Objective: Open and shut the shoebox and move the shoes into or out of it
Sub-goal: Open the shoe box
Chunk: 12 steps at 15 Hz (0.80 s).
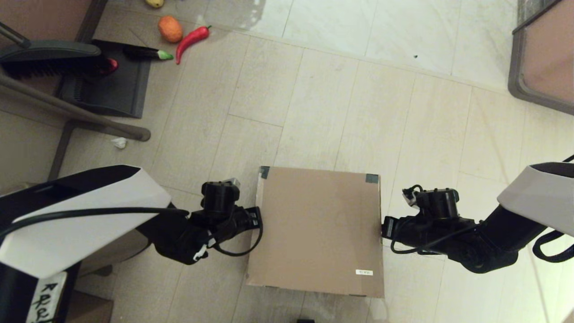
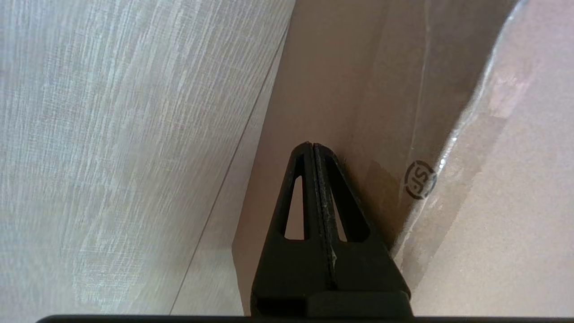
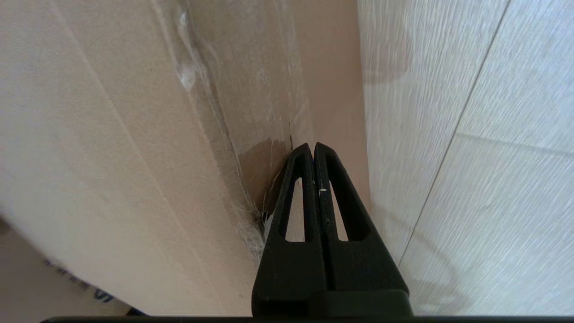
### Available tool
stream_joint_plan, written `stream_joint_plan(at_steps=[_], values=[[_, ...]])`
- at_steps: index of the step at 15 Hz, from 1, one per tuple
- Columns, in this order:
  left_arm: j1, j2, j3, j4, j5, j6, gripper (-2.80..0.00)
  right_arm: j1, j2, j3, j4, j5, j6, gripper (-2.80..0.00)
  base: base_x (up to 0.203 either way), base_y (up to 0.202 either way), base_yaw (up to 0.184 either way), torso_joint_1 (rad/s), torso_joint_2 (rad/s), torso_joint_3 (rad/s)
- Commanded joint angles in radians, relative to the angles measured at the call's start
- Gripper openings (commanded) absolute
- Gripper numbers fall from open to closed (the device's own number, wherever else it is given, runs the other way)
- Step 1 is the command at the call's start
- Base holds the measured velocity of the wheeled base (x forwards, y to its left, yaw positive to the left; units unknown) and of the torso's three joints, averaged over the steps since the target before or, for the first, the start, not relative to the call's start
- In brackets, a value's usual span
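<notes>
both grippers pressed to the sides of a closed shoebox

closest to the lens in each wrist view is a pair of black, wedge-shaped fingers drawn tight together with nothing between them. the left gripper (image 2: 314, 148) has its tips against the left side wall of the large, flat, plain brown cardboard shoebox (image 1: 319, 229), just below the overhanging edge of the lid, near a small round printed stamp (image 2: 420, 180). the right gripper (image 3: 312, 147) mirrors it on the right side wall, tips tucked in below the lid edge where the cardboard looks scuffed and some clear tape (image 3: 188, 67) is wrinkled.

in the head view the two arms reach in from either side at about the same height, roughly midway along the box. my read is that the shut, pointed tips are placed this way to act as thin wedges under the lid lip, so both sides can be levered up evenly rather than pinched.

the box sits on the pale tiled floor (image 1: 341, 98) directly in front of the robot, lid down and flat. two dark tape corners mark its far edge and a small white label (image 1: 363, 272) lies near the right front corner. the shoes are not visible; whether they are inside cannot be told.
</notes>
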Motion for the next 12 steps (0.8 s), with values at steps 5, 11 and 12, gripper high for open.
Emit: stream_joint_plan(at_steps=[5,11,12], values=[[-0.006,-0.081,0.05,0.003,-0.001,0.0,-2.8,0.004,-0.092,0.035,-0.001,0.012,0.114,-2.8,0.0,0.0,0.0,0.0,0.0,0.0],[-0.015,-0.175,0.089,0.022,-0.001,0.0,-2.8,0.002,-0.204,0.077,0.002,0.026,0.271,-2.8,0.0,0.0,0.0,0.0,0.0,0.0],[-0.016,-0.187,0.096,0.022,-0.001,0.0,-2.8,0.002,-0.223,0.089,0.002,0.033,0.302,-2.8,0.0,0.0,0.0,0.0,0.0,0.0]])
